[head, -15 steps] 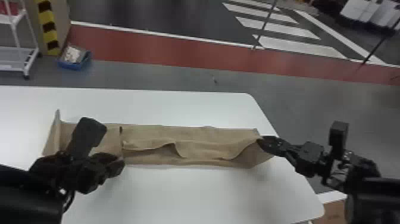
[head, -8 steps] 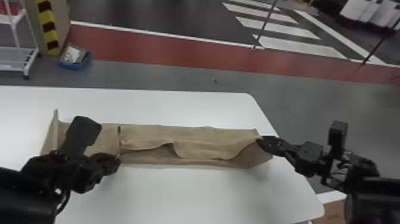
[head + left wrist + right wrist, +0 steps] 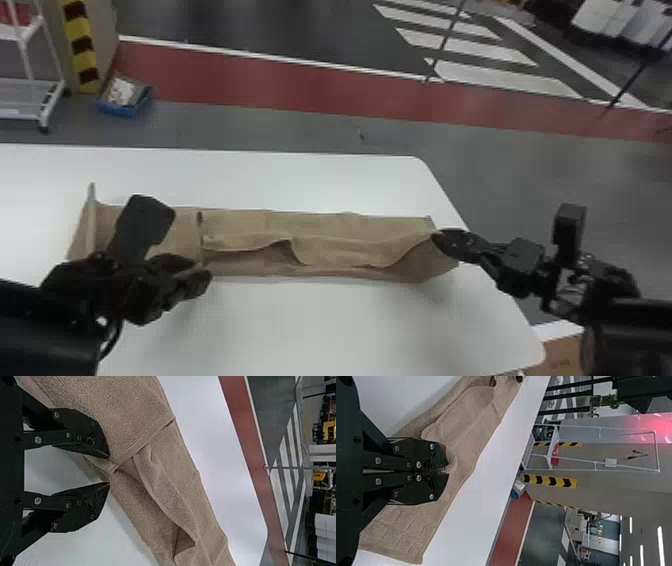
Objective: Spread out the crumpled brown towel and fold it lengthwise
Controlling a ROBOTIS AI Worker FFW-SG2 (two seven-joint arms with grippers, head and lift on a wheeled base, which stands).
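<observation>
White rack (image 3: 22,47) and blue box (image 3: 119,109) seen on floor beyond left part of surface (image 3: 310,330). Brown towel (image 3: 310,222) laid out as a long strip on surface, left end bent upright. Left tool (image 3: 201,273) placed at towel's near edge, fingers spread apart. Mid-towel, upper layer partly folded over lower, its edge rumpled and wavy. Right tool (image 3: 440,239) clamped on towel near right end, layer held raised there.
</observation>
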